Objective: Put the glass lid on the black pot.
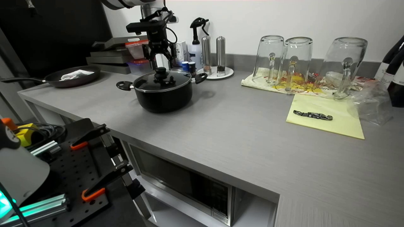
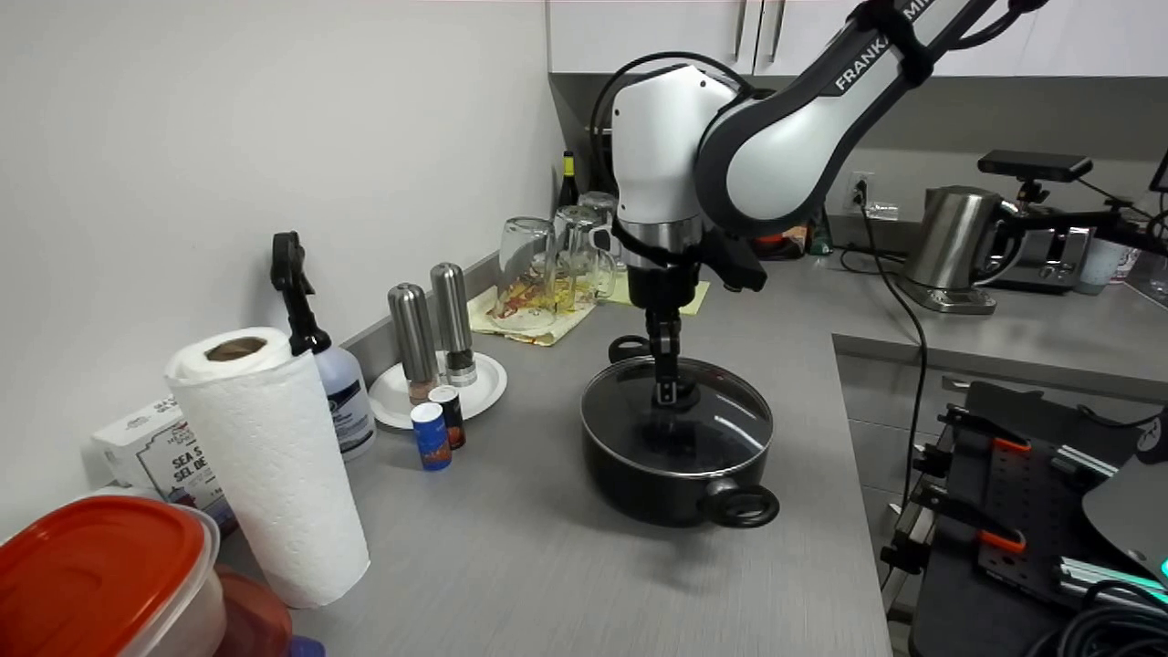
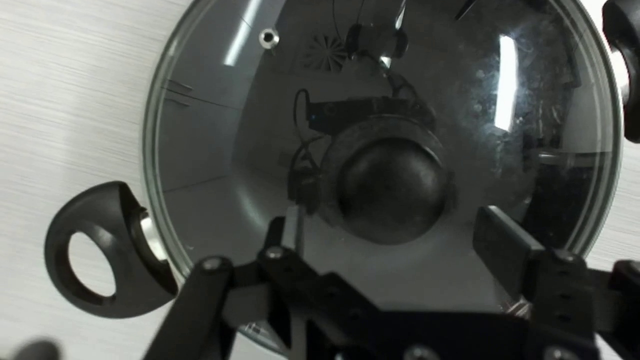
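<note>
Glass lid point(image 1: 163, 82) is seated on black pot point(image 1: 165, 101). Robotiq gripper point(image 3: 391, 217) is held above pot, jaws spread wide. Two metal mills point(image 2: 453, 315) are stood on white plate point(image 2: 491, 381) near pot.

And the glass lid point(image 2: 707, 436) is on, clear and round, lying flat across the black pot point(image 1: 164, 101), metal rim point(image 3: 151, 131) along the edge! Domed black knob point(image 3: 392, 190) dead centre, small ringed vent point(image 3: 268, 38) around ten o'clock in the wrist view. The pot, upright, sits towards ten o'clock of centre in an exterior view; looped handle point(image 3: 131, 265) near eight, its twin handle point(image 3: 632, 95) between two and three in the wrist view.
</note>
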`<state>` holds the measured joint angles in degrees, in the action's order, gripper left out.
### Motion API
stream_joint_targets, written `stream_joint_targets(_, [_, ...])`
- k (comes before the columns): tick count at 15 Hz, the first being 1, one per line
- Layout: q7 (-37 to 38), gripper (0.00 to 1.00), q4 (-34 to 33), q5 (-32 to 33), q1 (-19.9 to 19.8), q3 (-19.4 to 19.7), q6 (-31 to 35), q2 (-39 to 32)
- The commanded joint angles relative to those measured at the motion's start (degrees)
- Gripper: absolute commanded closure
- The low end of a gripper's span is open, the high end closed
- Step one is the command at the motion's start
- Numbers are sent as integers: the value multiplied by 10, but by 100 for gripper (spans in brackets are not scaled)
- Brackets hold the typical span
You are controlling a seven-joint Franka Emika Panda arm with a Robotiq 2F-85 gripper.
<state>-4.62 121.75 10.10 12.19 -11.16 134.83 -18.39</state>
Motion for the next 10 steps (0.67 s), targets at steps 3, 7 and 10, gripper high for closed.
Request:
stream_joint_targets(3, [-10, 0, 13, 0, 2, -2, 3, 36])
stream_joint_targets(7, [-9, 0, 35, 3, -1, -1, 8, 88])
stream_joint_targets(10, [-2, 0, 57, 7, -3, 2, 13, 130])
